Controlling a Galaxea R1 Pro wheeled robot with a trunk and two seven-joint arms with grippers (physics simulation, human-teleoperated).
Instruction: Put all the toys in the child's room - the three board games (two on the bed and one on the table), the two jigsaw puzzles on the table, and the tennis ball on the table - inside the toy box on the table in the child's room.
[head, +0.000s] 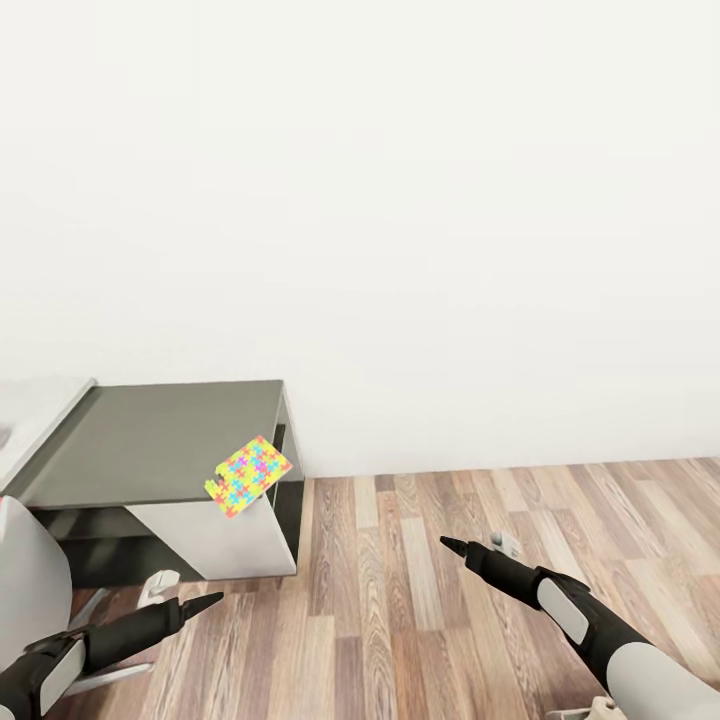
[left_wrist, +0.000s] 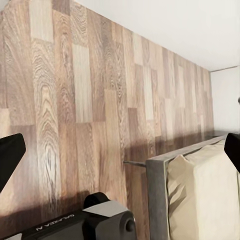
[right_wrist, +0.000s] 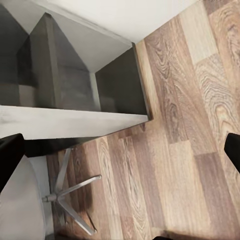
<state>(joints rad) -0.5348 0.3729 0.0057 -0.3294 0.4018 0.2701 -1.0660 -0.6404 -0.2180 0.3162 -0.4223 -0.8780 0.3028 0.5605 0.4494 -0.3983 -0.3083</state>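
Note:
One jigsaw puzzle (head: 247, 475), a flat board of yellow, pink, blue and green pieces, lies on the near right corner of the table's dark grey cabinet section (head: 150, 440) and overhangs the edge slightly. The pale desk top (head: 30, 410) joins it at the far left. My left gripper (head: 203, 602) hovers low over the floor in front of the cabinet; in the left wrist view its fingers (left_wrist: 10, 155) stand wide apart with nothing between. My right gripper (head: 455, 546) hangs over bare floor to the right of the cabinet, its fingers (right_wrist: 232, 150) spread and empty. The bed's beige mattress (left_wrist: 205, 195) shows in the left wrist view.
A white swivel chair (head: 25, 575) with a metal star base (right_wrist: 70, 192) stands at the lower left, close to the cabinet and my left arm. Wood-plank floor (head: 480, 620) stretches to the right up to a plain white wall (head: 400, 250).

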